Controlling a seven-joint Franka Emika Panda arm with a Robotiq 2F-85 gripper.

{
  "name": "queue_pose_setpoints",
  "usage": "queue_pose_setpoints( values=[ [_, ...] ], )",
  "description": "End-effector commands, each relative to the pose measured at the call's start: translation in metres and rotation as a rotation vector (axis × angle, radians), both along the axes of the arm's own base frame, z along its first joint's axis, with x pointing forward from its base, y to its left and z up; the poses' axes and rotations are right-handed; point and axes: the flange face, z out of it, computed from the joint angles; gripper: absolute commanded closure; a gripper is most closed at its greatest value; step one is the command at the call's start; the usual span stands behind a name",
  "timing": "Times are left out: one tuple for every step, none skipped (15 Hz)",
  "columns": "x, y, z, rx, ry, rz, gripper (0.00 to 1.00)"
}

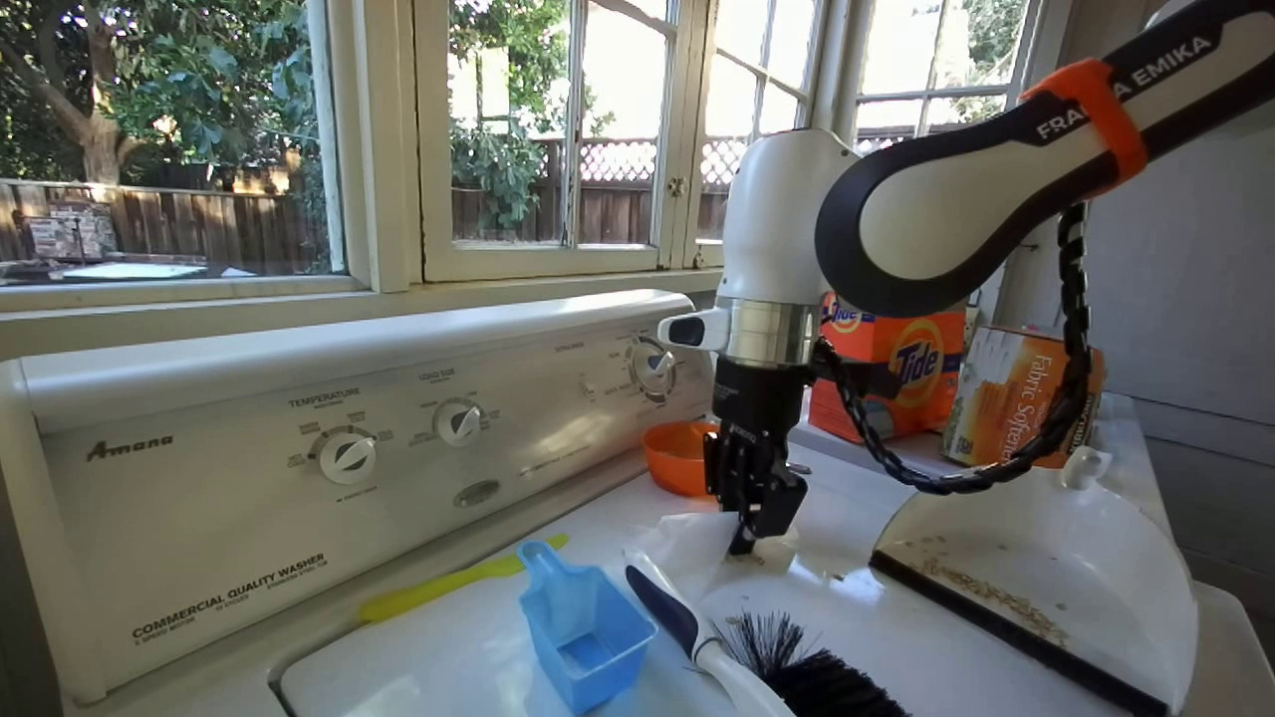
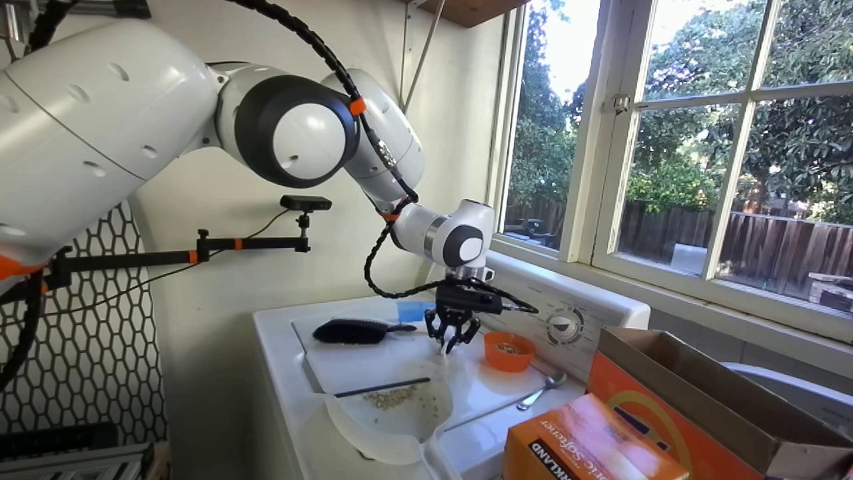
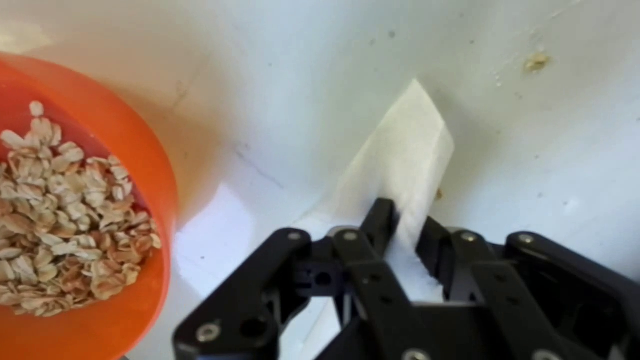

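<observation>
Here, the jaws pinch a white tissue (image 3: 400, 150).
Nearby: "Amana" panel (image 1: 408, 498), "Tide" box (image 1: 914, 363), "Fabric Softener" box (image 1: 1011, 398), orange bowl (image 3: 152, 160) of oats (image 3: 60, 225).

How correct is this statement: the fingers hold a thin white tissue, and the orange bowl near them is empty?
Not quite: the orange bowl is not empty. The wrist view shows many pale flakes, like oats, inside it. The rest is right: the fingers hold a thin white tissue, and the orange bowl is near them.
</observation>
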Motion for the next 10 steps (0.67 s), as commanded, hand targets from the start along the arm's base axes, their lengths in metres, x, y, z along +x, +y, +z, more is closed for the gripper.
queue_pose_setpoints(
  values=[
    [-0.019, -0.006, 0.002, -0.016, 0.060, 0.031, 0.97],
    [-0.022, -0.006, 0.002, -0.019, 0.065, 0.033, 0.97],
    [-0.025, -0.006, 0.002, -0.024, 0.073, 0.035, 0.97],
    [-0.028, -0.006, 0.002, -0.029, 0.081, 0.036, 0.97],
    [-0.032, -0.007, 0.002, -0.036, 0.087, 0.033, 0.97],
    [-0.035, -0.008, 0.002, -0.046, 0.093, 0.030, 0.97],
    [-0.038, -0.009, 0.002, -0.048, 0.100, 0.033, 0.97],
    [-0.042, -0.010, 0.002, -0.052, 0.105, 0.035, 0.97],
    [-0.045, -0.009, 0.001, -0.055, 0.110, 0.038, 0.97],
    [-0.049, -0.010, 0.001, -0.057, 0.116, 0.042, 0.97]
  ],
)
